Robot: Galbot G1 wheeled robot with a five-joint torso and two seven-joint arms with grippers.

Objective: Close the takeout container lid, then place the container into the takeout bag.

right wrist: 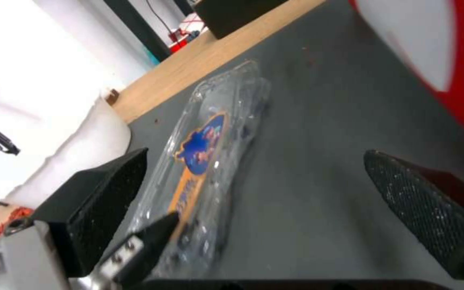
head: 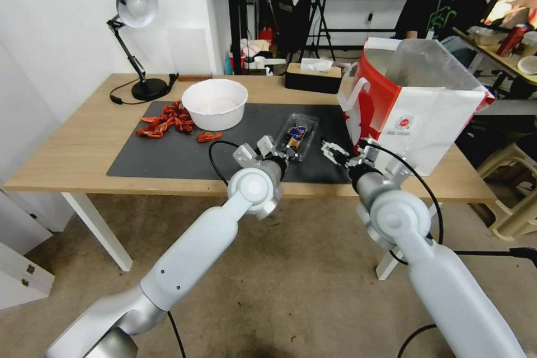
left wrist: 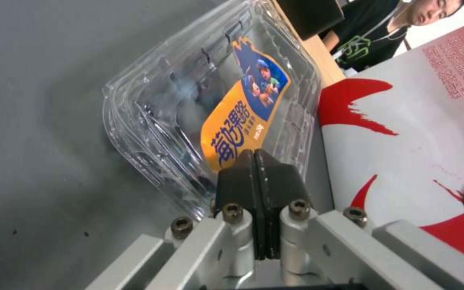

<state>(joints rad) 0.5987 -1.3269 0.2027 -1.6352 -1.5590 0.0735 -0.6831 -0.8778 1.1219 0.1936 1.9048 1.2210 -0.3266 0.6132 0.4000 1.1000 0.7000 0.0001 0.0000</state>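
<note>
pressing closed left hand (left wrist: pixel 254 161) on takeout container (head: pixel 296 135) lid (left wrist: pixel 226 100); berries blurred; right hand (right wrist: pixel 264 201) wide beside.

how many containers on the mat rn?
2. The round white bowl sits at the mat's far left, beside the red crayfish pieces. The clear takeout container lies mid-mat, next to the takeout bag. None seems hidden.
</note>
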